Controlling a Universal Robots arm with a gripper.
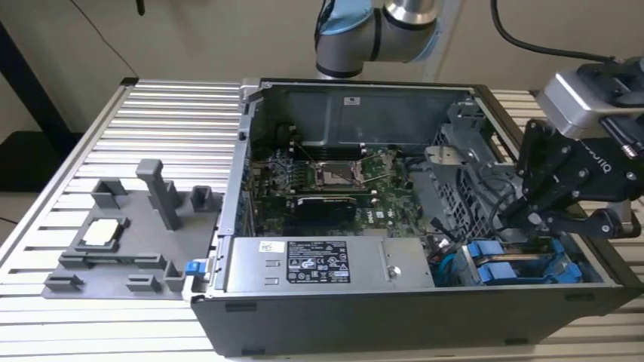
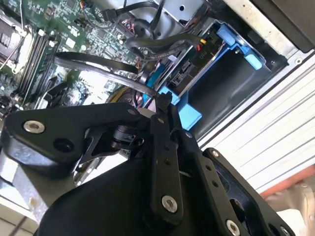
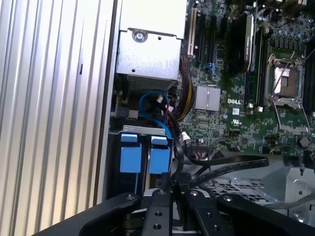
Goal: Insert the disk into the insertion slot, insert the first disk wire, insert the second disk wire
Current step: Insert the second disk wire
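Currently the gripper [image 1: 538, 220] is lowered into the open computer case [image 1: 332, 317], directly above the drive cage [image 1: 473, 188]. Its jaws are pressed together, apparently pinching a thin black wire [image 2: 106, 76], though contact is partly hidden. The disk [image 3: 160, 155] sits seated in the insertion slot [image 3: 142, 130], just beyond the fingertips [image 3: 172, 184].

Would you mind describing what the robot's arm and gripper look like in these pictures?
In the exterior view the arm has silver-grey tube sections and a pale blue joint cap, with a black cable running to a light grey wrist block. The gripper is matte black, built of flat linkage bars joined by silver screws and pivot pins, which show in both wrist views.
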